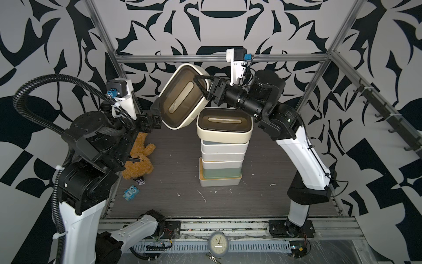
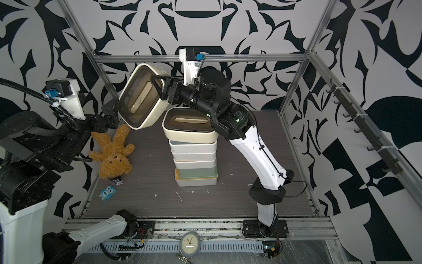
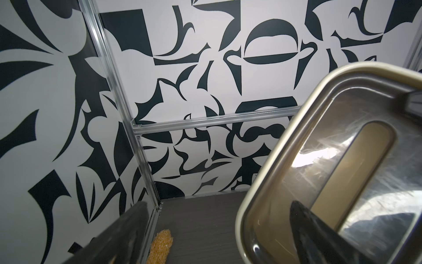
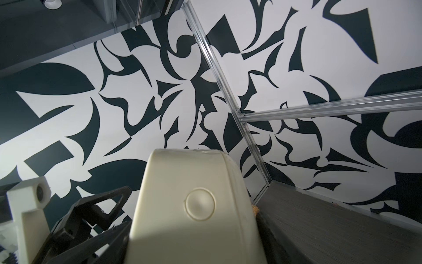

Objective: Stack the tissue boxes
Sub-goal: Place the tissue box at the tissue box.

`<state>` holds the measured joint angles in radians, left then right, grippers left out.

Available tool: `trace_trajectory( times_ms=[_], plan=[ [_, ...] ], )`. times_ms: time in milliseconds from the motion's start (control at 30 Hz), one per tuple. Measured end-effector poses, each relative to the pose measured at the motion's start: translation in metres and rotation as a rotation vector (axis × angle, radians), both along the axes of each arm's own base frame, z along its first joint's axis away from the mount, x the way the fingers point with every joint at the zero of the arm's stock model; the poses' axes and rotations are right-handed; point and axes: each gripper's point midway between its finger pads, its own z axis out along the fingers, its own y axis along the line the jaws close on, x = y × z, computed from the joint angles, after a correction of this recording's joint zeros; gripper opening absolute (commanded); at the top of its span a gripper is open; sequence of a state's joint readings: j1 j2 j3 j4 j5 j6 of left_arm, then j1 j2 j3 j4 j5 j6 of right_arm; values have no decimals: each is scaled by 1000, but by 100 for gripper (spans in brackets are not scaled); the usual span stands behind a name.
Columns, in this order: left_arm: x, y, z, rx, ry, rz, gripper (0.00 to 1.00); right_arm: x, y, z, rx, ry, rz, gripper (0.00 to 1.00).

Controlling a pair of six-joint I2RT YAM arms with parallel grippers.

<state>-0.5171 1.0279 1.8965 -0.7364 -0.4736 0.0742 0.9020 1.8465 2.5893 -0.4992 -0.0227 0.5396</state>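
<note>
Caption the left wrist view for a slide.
Open left gripper straddles a corner of the tilted, dark-lidded cream tissue box.

Both top views look down from high above the front edge of the table (image 1: 173, 146), facing the back wall (image 1: 228, 34). Both wrist cameras sit very close to the tilted cream box (image 3: 342, 160) and face the table's back left corner, so they share both.

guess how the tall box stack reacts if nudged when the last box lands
Probably tippy: the stack is six boxes tall on one narrow footprint, layers slightly offset. Its top cream box overhangs the white ones below, so a sideways nudge may slide it off. Shells look rigid, so they'd likely shift, not crush.
</note>
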Motion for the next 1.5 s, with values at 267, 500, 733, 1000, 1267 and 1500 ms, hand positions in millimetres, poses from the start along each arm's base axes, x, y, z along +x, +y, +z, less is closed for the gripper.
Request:
trace_trajectory(
  times_ms=[267, 500, 733, 1000, 1267, 1500],
  plan=[
    [-8, -19, 1, -105, 10, -133, 99, -12, -53, 9, 29, 38, -126, 4],
    [3, -67, -9, -213, 102, -354, 99, -26, -107, 29, 125, 53, -228, 2],
    [21, -75, -26, -391, 194, -464, 99, -22, -142, 24, 224, 153, -330, 0],
    [35, -59, -38, -625, 238, -560, 100, -11, -157, -3, 303, 322, -429, 0],
    [42, -67, -46, -709, 294, -677, 100, -4, -164, -42, 375, 485, -492, 0],
    [38, -78, -48, -706, 311, -771, 99, 2, -158, -74, 412, 590, -510, 0]
  ],
)
